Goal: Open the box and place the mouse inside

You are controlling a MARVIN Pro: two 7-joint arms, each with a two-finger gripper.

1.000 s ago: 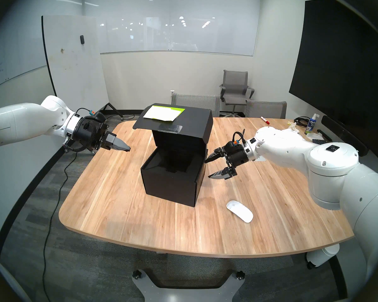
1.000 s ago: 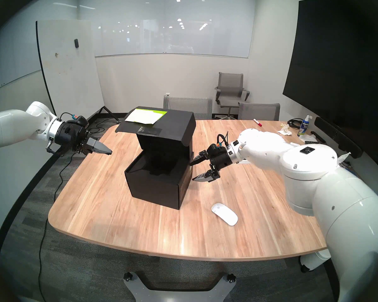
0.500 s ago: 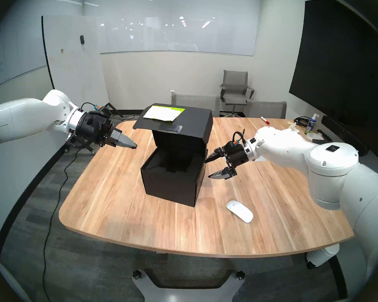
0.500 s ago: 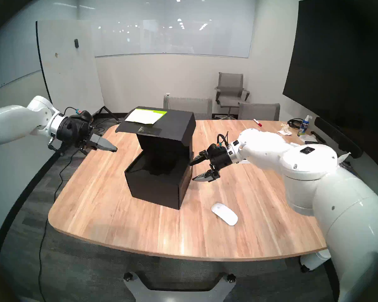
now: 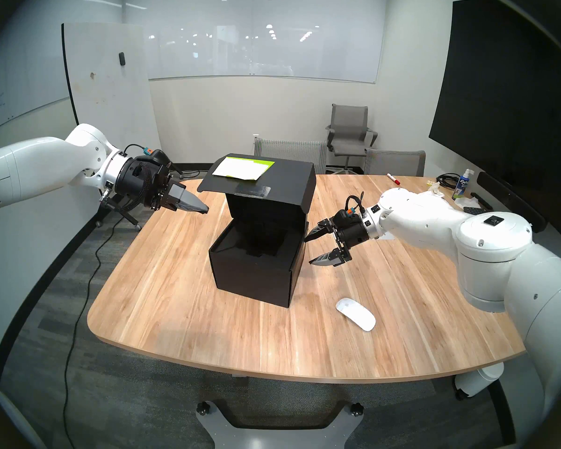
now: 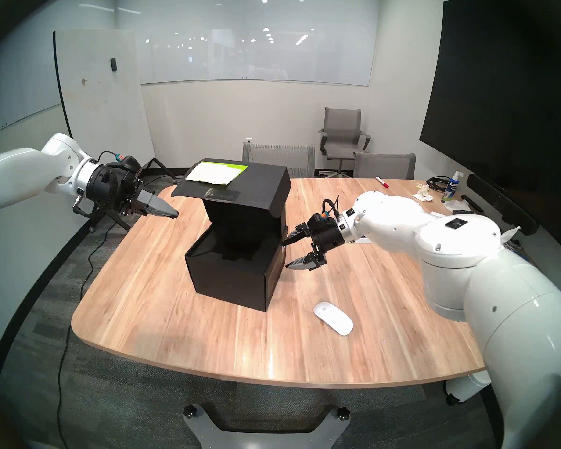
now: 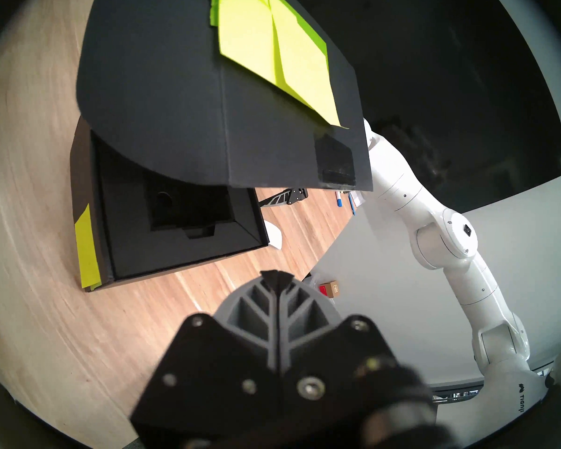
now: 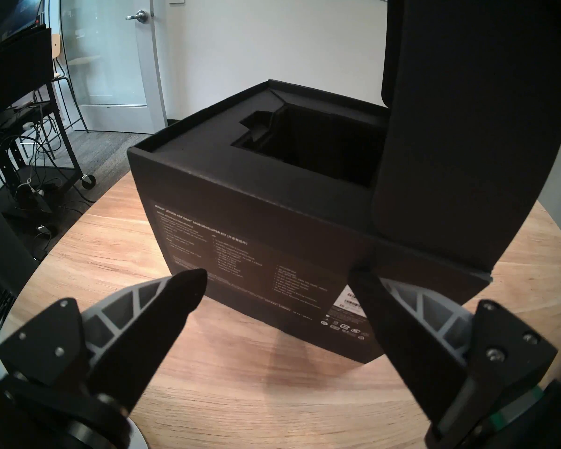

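The black box (image 5: pixel 253 273) stands mid-table with its lid (image 5: pixel 272 179) raised and tilted back; yellow-green notes (image 5: pixel 243 169) lie on the lid. Its black recessed insert (image 8: pixel 208 140) is exposed. The white mouse (image 5: pixel 355 314) lies on the wood to the front right of the box, untouched. My left gripper (image 5: pixel 204 209) is shut and empty, its tip just left of and below the lid's projecting flap (image 7: pixel 175 114). My right gripper (image 5: pixel 309 251) stands open at the box's right side, near the hinge, holding nothing. The left wrist view shows the shut fingers (image 7: pixel 276 276) in front of the open box (image 7: pixel 136 244).
The wooden table (image 5: pixel 182 309) has a rounded front-left corner. At its far right lie a red marker (image 5: pixel 393 178), a spray bottle (image 5: pixel 462 183), tissues and cables. Grey chairs (image 5: pixel 350 130) stand behind, and a whiteboard (image 5: pixel 110 88) leans at the back left.
My left arm has moved right and slightly up, bringing its shut gripper close to the lid's flap. The right arm, box and mouse have not moved.
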